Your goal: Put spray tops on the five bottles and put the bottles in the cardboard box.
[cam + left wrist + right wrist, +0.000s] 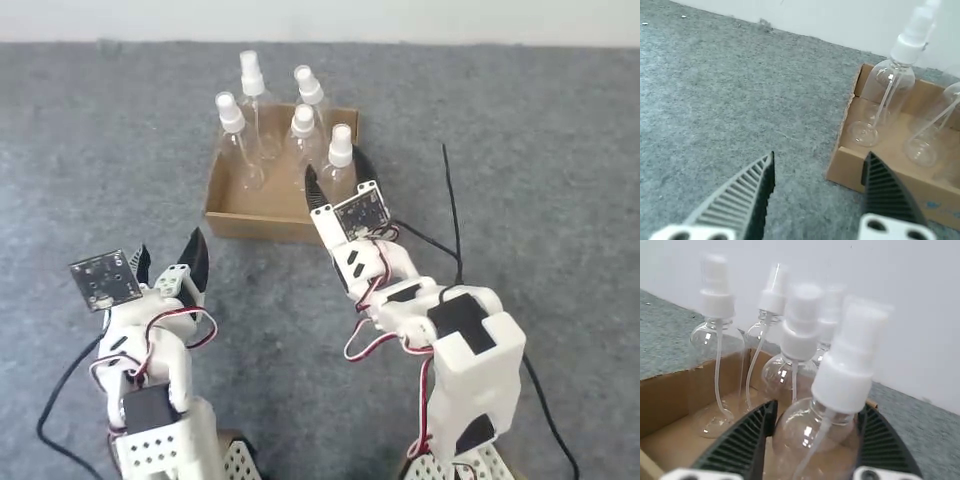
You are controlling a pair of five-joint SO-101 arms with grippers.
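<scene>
Cardboard box (255, 222) holds bottle (815, 425) clasped by right fingers (745, 445); left fingers (747, 192) gape over open carpet (715, 100).

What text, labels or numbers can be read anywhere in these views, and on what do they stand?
No text can be read.
Blue print on the front wall of the cardboard box: too blurred to read.
The five bottles: no labels visible.

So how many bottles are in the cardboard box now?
5, all in the cardboard box: back-left bottle, back-right bottle, middle-left bottle, middle-right bottle, and front-right bottle held by the right gripper. None looks hidden.
</scene>
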